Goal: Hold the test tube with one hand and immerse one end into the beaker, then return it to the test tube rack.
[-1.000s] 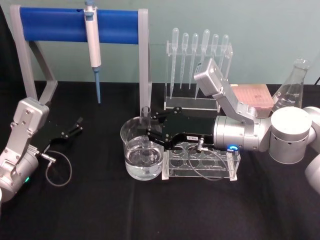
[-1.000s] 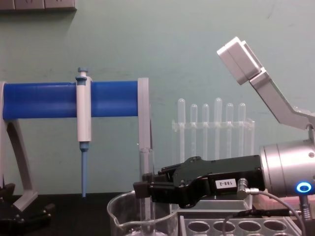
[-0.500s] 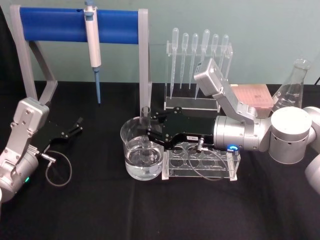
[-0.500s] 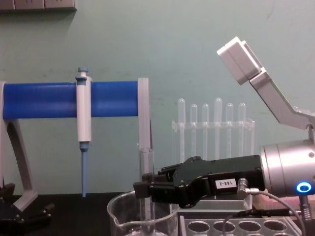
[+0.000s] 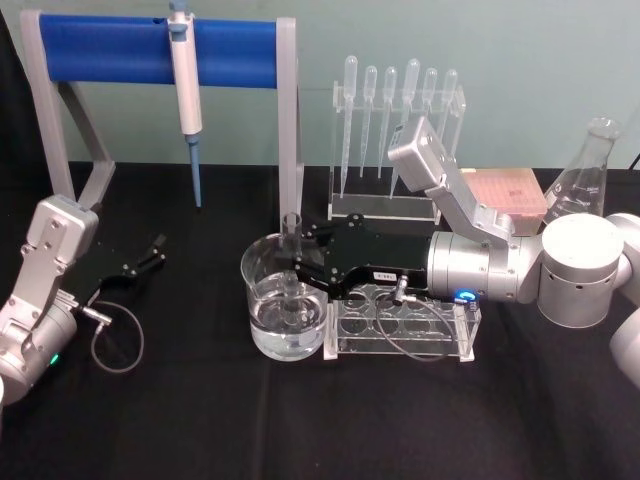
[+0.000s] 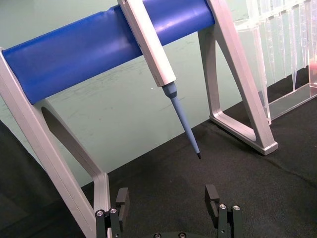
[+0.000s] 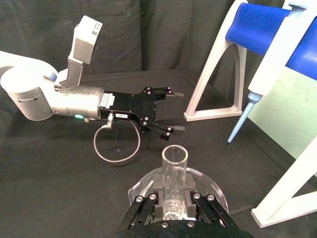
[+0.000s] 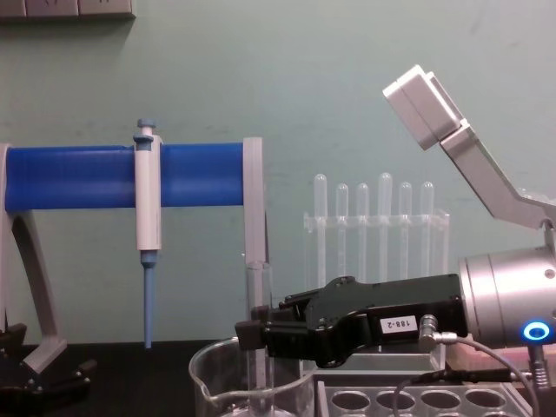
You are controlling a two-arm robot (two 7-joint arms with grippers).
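The test tube point(image 5: 291, 250) stands upright over the beaker point(image 5: 252, 285), which holds water at the table's middle. Its lower end reaches down inside the beaker. My right gripper point(image 5: 297, 270) reaches in from the right and is shut on the tube's middle. In the chest view the test tube point(image 8: 257, 291) rises above the right gripper point(image 8: 252, 334) and the beaker point(image 8: 213, 387) rim. The right wrist view looks down the test tube point(image 7: 174, 171) mouth, with the beaker point(image 7: 214, 192) below. My left gripper point(image 5: 152, 252) rests open at the far left, its fingers point(image 6: 123, 199) spread wide.
A clear tube rack point(image 5: 400, 325) sits under my right wrist, right of the beaker. Behind are a blue-barred stand point(image 5: 150, 50) holding a white-and-blue pipettor point(image 5: 186, 90), a pipette rack point(image 5: 395, 130), a pink box point(image 5: 505, 190) and a conical flask point(image 5: 585, 170).
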